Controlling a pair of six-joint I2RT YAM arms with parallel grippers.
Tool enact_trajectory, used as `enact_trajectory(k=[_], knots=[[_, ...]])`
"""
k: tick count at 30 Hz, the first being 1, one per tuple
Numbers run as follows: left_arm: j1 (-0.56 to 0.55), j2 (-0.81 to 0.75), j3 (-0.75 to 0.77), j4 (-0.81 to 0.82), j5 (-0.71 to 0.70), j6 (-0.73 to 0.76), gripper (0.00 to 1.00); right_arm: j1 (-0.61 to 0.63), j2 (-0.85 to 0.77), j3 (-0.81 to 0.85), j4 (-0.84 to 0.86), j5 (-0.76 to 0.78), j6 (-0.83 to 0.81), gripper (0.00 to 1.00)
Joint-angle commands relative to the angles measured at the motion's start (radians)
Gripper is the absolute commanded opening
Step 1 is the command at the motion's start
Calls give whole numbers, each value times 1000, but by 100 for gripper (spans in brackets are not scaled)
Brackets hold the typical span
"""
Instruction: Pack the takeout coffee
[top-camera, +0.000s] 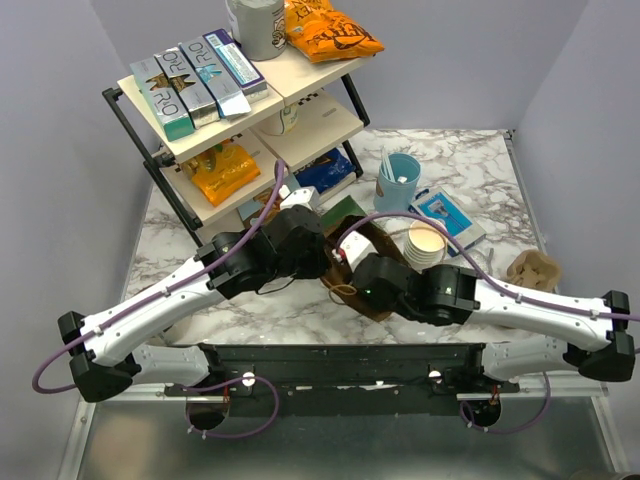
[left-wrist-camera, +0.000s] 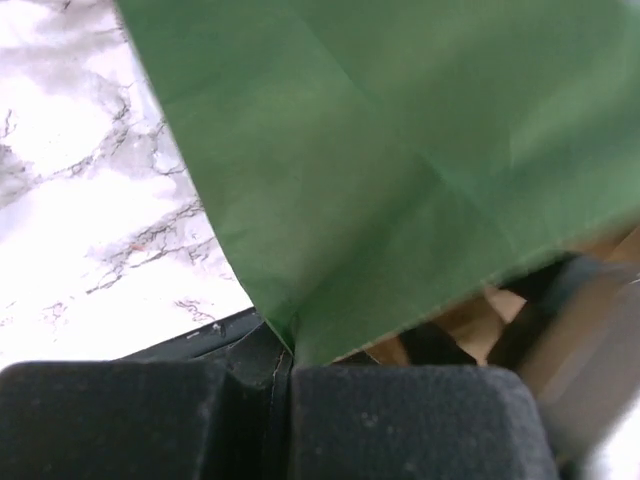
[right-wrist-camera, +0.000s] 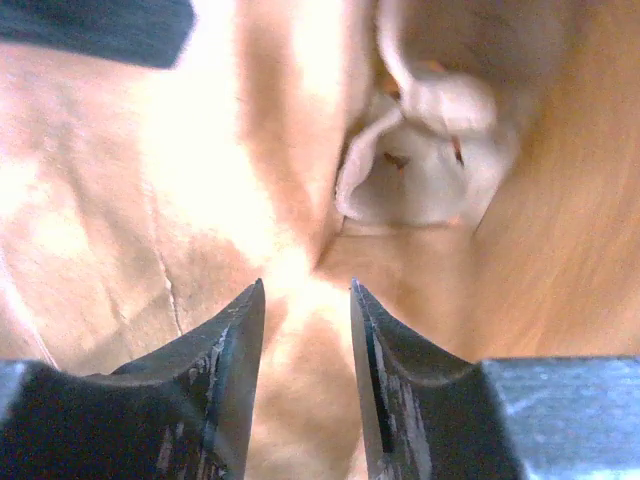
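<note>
Deep inside the paper bag (right-wrist-camera: 120, 250), the takeout coffee (right-wrist-camera: 425, 150) shows only as a pale, blurred form (too soft to tell whether it stands or lies). It sits beyond the right gripper (right-wrist-camera: 307, 290), up and to the right of it and apart from the jaws, which are parted with only brown paper behind the gap. The left gripper (left-wrist-camera: 290, 378) is clenched on the bag's green outer wall, the paper's edge running into the seam between its pads. Just beside the bag stands a stack of lidless cream cups (top-camera: 425, 245), and behind that a light blue cup (top-camera: 398, 182) holding white sticks. All rest on a white marble table (top-camera: 250, 310). A rack of shelves (top-camera: 325, 125) at the far left carries boxes (top-camera: 195, 80) and orange packets (top-camera: 330, 30), between plain grey walls (top-camera: 60, 120).
</note>
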Motion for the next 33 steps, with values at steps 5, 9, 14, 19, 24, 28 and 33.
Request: enact_trajectory(k=[5, 9, 14, 19, 24, 28, 33], knots=[[5, -14, 5, 24, 2, -27, 0, 2, -68, -65, -4, -17, 85, 28], [5, -26, -24, 73, 56, 2, 0, 1, -8, -65, -37, 46, 101, 23], [5, -32, -27, 58, 50, -15, 0, -42, 32, -70, -15, 0, 109, 15], [6, -49, -48, 76, 56, -13, 0, -94, 56, -77, -3, -35, 104, 7], [5, -23, -44, 113, 102, 11, 0, -162, 122, -77, 49, -65, 115, 1], [5, -23, -50, 136, 120, 19, 0, -211, 168, -73, 90, -112, 110, 1], [5, -19, -47, 156, 135, 40, 0, -254, 268, -40, 88, -106, 133, 1]])
